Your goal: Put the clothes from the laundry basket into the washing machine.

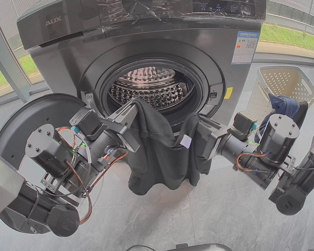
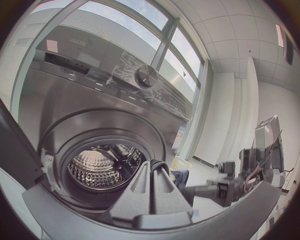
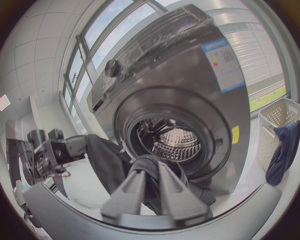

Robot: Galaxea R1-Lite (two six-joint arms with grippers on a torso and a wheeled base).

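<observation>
Fingers [image 2: 139, 187] on the left gripper [image 1: 134, 106] are pinched tight on one top edge of the dark garment [image 1: 160, 154]. The right gripper [image 1: 199, 121] is clamped on the other edge, so the cloth hangs btwn them like a sling, right in front of the washing machine [image 1: 61, 64] opening. Top hem sits abt level w/ the lower lip of the port. The bottom of the cloth dangles clear of the floor [image 1: 199, 217], I think, though it's hard to judge from the head cam.

Edges/room: the door [image 1: 30, 121] is swung wide open on the robot's left, just behind the left arm, so it's tight on that side. Above the hem the port is open and the drum [image 1: 148, 89] is lit and shiny.

On the right, beside the machine and near the right arm, stands the laundry basket [image 1: 286, 80] w/ a blue garment [image 1: 284, 105] draped over its rim.

Surface is pale grey tile, w/ open space btwn robot and machine. Big windows [image 1: 295, 18] behind w/ grass outside, and a white panel ceiling [image 2: 250, 25] in the wrist cams.
</observation>
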